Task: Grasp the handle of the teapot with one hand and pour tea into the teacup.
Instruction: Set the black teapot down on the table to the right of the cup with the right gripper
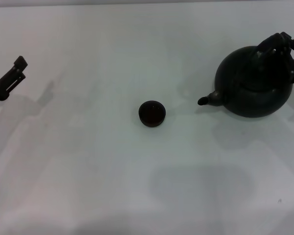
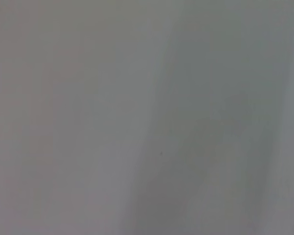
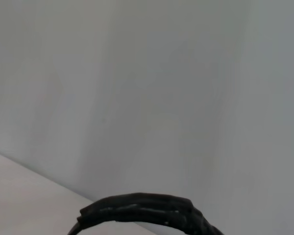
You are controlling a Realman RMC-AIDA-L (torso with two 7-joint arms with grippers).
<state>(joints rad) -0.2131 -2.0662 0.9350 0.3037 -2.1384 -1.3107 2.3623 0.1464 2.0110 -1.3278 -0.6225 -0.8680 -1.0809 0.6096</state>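
The teapot [image 1: 255, 85] is a round matte black pot at the right side of the white table [image 1: 88, 161], its short spout [image 1: 208, 99] pointing left toward the teacup. The teacup [image 1: 152, 113] is a tiny dark bowl near the table's middle, standing alone. My right gripper [image 1: 286, 41] is at the top of the teapot, right at the handle [image 1: 265, 46]. The right wrist view shows the ribbed black handle [image 3: 142, 210] close by. My left gripper [image 1: 6, 59] hangs at the far left edge, open and holding nothing, far from both objects.
The white table surface fills the whole head view, with soft shadows on it. The left wrist view shows only plain grey-white surface [image 2: 147, 117].
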